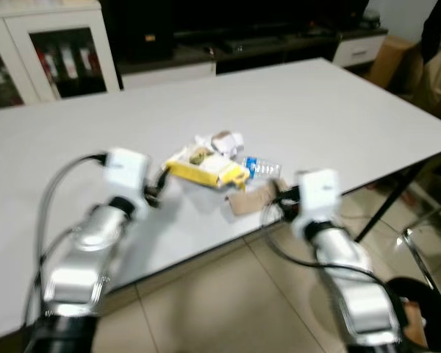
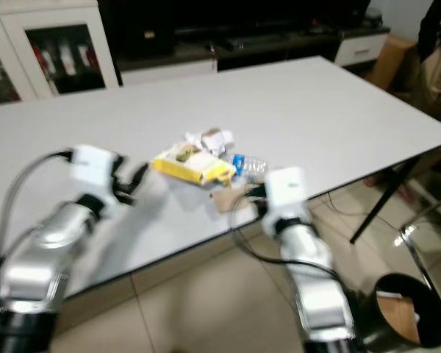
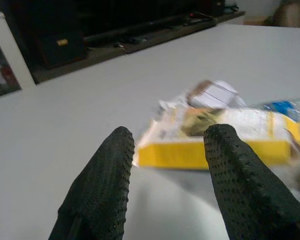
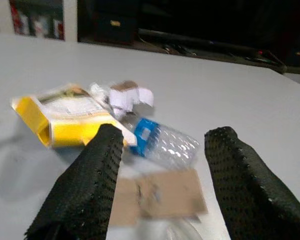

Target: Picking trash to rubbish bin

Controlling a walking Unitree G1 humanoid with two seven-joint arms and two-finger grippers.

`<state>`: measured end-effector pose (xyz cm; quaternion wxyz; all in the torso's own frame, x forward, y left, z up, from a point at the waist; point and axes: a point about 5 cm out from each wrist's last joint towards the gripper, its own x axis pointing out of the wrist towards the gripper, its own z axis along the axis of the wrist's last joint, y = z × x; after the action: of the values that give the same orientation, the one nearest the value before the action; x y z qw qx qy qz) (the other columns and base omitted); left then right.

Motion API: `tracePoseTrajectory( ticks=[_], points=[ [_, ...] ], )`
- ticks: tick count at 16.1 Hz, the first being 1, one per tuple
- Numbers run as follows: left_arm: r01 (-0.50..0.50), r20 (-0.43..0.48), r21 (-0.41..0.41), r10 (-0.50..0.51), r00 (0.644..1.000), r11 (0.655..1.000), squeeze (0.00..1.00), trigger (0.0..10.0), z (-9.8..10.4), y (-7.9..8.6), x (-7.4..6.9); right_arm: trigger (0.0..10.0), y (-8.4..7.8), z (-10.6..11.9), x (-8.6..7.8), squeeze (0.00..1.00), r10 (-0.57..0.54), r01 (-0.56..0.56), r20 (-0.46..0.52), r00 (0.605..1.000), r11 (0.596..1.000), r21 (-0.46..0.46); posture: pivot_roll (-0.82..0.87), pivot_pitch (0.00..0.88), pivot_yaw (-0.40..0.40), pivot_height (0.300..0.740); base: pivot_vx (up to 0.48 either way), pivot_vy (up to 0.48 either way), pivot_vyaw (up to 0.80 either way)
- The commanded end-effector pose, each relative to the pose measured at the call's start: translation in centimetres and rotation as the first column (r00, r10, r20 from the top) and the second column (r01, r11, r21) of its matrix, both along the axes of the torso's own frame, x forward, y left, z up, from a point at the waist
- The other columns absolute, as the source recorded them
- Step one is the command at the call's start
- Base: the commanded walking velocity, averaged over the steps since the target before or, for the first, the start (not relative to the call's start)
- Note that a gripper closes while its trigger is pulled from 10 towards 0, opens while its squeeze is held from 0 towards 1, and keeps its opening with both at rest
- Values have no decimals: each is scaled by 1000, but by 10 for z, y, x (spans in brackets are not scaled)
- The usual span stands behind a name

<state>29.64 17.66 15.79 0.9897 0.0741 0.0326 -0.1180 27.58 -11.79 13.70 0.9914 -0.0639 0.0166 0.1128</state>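
Observation:
A small heap of trash lies near the front edge of the white table [image 1: 316, 110]: a flattened yellow carton [image 1: 204, 168], crumpled white paper [image 1: 222, 141], a crushed clear bottle with a blue label [image 1: 261, 168] and a brown cardboard scrap [image 1: 251, 198]. My left gripper [image 3: 167, 145] is open just left of the carton, a short gap away. My right gripper [image 4: 162, 140] is open over the table edge, above the cardboard scrap [image 4: 157, 197] and facing the bottle [image 4: 165, 142]. A black rubbish bin [image 2: 408, 312] stands on the floor at the lower right.
A white cabinet with glass doors [image 1: 48, 51] and a dark TV stand [image 1: 242, 40] line the far wall. A cardboard box [image 1: 389, 59] and a metal chair frame [image 1: 426, 228] sit to the right of the table. Tiled floor [image 1: 228, 294] lies below the table edge.

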Motion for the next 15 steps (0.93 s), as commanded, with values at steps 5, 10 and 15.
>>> tracePoseTrajectory(
  ticks=[5,10,15],
  points=[
    [43,-7,16,-43,999,999,0,10000,-1,-4,-4,10000,-13,-2,-1,0,-55,55,-16,998,998,-3,-54,0,-20,740,352,0,-411],
    [35,-15,18,-35,999,999,0,10000,-2,-2,-6,10000,-14,0,1,0,-50,50,1,999,999,-10,-54,0,-19,740,352,0,-251],
    [18,-15,10,-18,1000,1000,0,10000,-1,1,-4,10000,-13,0,1,0,-45,45,0,999,999,-7,-56,0,-10,740,349,0,0]
  ],
)
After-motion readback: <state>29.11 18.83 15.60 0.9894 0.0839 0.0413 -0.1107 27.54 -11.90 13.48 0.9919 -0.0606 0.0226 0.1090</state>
